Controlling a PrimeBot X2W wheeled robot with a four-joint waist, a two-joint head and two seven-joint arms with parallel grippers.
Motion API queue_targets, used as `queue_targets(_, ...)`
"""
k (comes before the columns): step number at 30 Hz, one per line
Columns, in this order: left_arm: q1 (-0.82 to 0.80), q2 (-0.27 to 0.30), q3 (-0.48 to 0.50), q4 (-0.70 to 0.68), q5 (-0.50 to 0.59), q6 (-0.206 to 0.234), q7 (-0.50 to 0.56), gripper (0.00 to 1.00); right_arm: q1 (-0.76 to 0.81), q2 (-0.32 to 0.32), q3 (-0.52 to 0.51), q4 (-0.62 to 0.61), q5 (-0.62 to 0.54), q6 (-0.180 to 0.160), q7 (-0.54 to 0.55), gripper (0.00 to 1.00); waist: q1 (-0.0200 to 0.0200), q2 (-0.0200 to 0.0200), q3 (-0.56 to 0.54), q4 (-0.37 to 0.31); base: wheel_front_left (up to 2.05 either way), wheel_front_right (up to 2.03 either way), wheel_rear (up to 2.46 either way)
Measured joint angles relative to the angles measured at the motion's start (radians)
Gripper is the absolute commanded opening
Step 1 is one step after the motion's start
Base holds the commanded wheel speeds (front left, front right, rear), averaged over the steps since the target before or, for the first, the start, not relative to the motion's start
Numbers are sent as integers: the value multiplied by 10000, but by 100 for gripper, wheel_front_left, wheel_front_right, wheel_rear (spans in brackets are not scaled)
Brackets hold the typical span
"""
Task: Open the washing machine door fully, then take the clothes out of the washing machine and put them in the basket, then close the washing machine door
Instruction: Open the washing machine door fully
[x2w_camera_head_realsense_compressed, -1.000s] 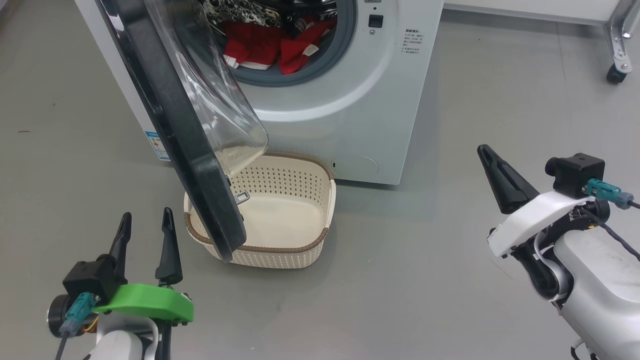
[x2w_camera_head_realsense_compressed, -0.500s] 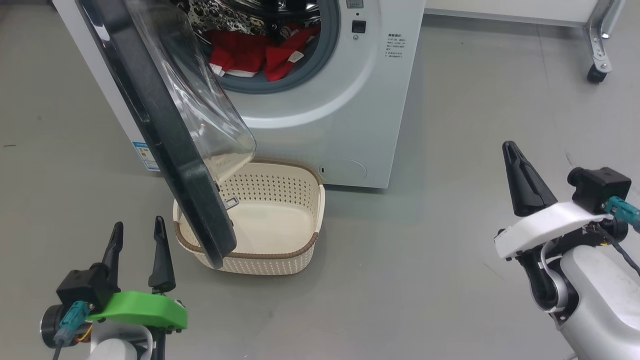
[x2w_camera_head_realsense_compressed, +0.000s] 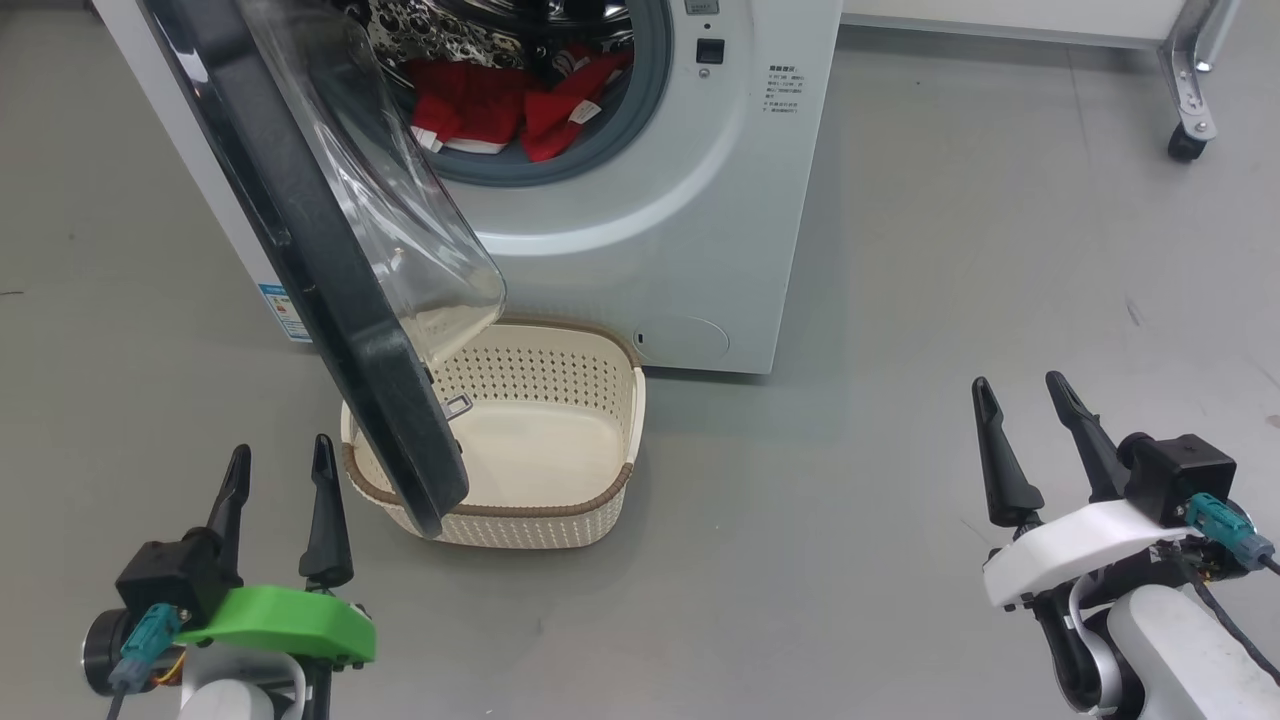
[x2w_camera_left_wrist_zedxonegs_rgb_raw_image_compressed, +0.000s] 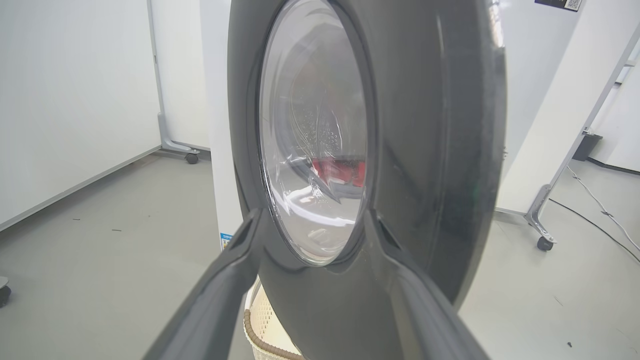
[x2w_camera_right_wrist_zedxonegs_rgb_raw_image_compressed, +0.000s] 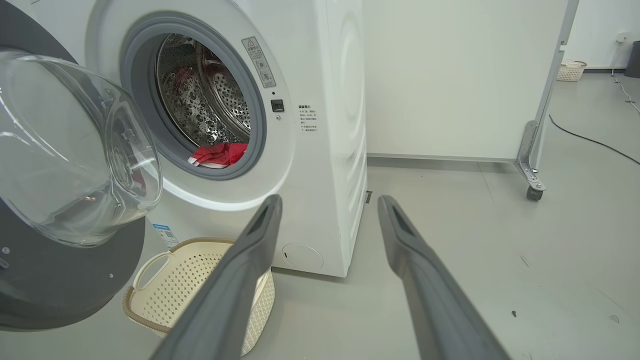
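Head view, 12 o'clock: white washing machine, round opening uncovered. Just inside that opening, at its lower lip, red clothes with white trim, bunched, not yet taken out. Hinged on the machine's 9 o'clock side, door swung out toward the camera, nearly edge-on, black rim running from 11 o'clock down toward the centre, clear glass bowl bulging toward 3 o'clock.

On the grey floor just in front of the machine, cream basket with brown rim, bare bottom showing, its 9 o'clock end hidden behind the door's lower edge.

At 7 o'clock, left gripper: fingers spread wide, gripping nothing, tips pointing to 12, near the door's lower edge but apart from it. Through the left wrist camera, door's outer face close ahead between the two fingers, red fabric glimpsed through the glass.

At 4 o'clock, right gripper: fingers likewise wide apart, gripping nothing, well apart from machine and basket.

At 2 o'clock, castor of a white frame.
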Motion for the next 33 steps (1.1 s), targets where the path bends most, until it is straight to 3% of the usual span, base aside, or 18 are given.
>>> queue_targets(33, 24, -40, 54, 194, 144, -249, 0, 100, 1204, 727, -1388, -871, -1526, 81, 0, 100, 0, 0, 162, -18, 0, 0, 0)
